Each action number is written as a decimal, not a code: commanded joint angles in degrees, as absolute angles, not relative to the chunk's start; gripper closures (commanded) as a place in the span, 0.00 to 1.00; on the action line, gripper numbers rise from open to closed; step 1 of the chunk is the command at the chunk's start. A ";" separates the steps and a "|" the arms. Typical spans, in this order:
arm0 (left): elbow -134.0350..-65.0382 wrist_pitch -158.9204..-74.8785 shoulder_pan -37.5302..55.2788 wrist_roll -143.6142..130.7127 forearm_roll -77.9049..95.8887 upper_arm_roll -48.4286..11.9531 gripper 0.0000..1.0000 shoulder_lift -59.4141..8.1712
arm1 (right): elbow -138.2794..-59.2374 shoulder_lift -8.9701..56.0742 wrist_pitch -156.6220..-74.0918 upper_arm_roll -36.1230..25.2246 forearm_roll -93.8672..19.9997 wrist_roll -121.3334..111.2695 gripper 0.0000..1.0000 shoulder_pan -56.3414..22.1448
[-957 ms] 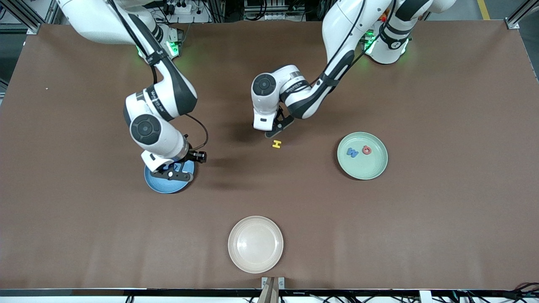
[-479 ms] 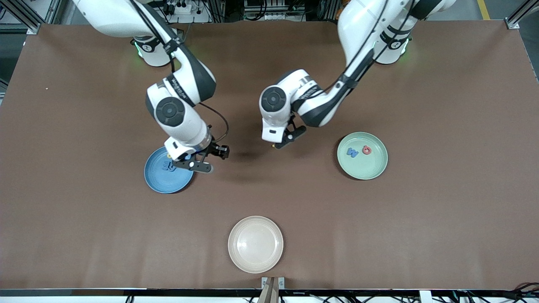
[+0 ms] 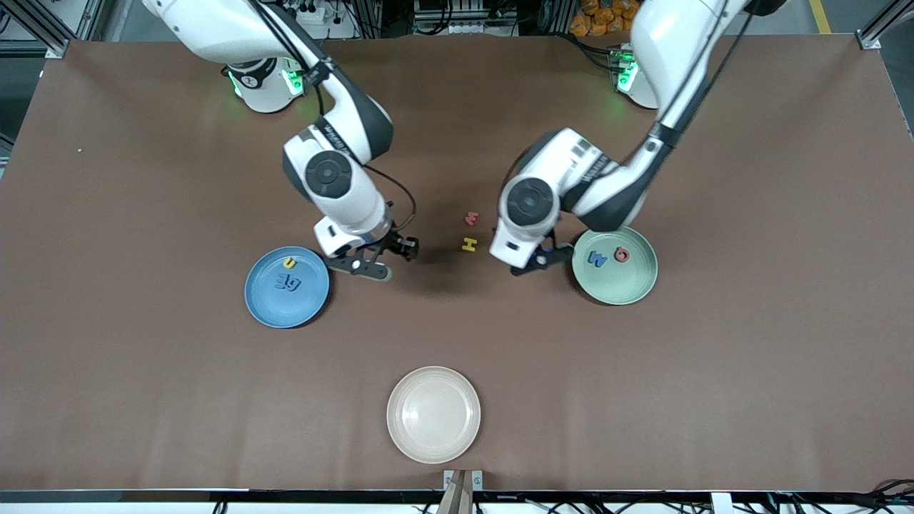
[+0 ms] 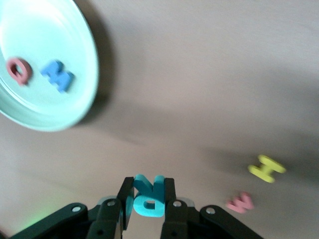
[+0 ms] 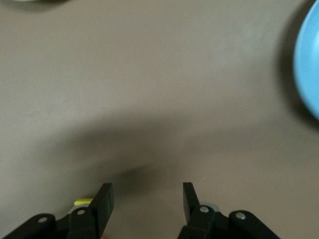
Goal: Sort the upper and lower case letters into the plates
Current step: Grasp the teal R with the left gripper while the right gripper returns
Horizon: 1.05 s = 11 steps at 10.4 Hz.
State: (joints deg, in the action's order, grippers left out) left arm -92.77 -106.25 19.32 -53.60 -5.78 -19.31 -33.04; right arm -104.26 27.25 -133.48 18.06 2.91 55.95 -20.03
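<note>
The blue plate holds a yellow letter and two blue letters. In the mint green plate lie a blue M and a red letter. A yellow H and a small red letter rest on the table between the plates. My left gripper is shut on a teal R; it hangs over the table just beside the mint plate's rim. My right gripper is open and holds nothing, over bare table beside the blue plate.
A cream-white plate with nothing in it sits near the table's front edge, nearer the front camera than the loose letters. The brown table stretches wide toward both ends.
The left gripper has carried the teal letter from over the yellow H to beside the mint plate. The right gripper has moved off the blue plate toward the table's middle, uncovering the letters there.
</note>
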 commanded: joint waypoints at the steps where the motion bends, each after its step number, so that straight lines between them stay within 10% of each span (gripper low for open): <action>1: -100.86 -108.79 14.26 -45.91 -9.39 -20.13 1.00 -28.41 | -104.06 29.96 -135.78 20.29 7.97 67.01 0.35 -22.23; 11: -128.40 -134.47 -1.22 -24.62 -9.49 -20.39 1.00 -18.46 | -96.07 40.33 -136.67 22.76 18.19 93.51 0.38 -31.19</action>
State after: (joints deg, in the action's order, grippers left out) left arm -125.30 -132.74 1.31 -27.19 -8.35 -19.44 -20.93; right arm -99.17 37.81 -136.99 22.44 16.32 90.74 -29.62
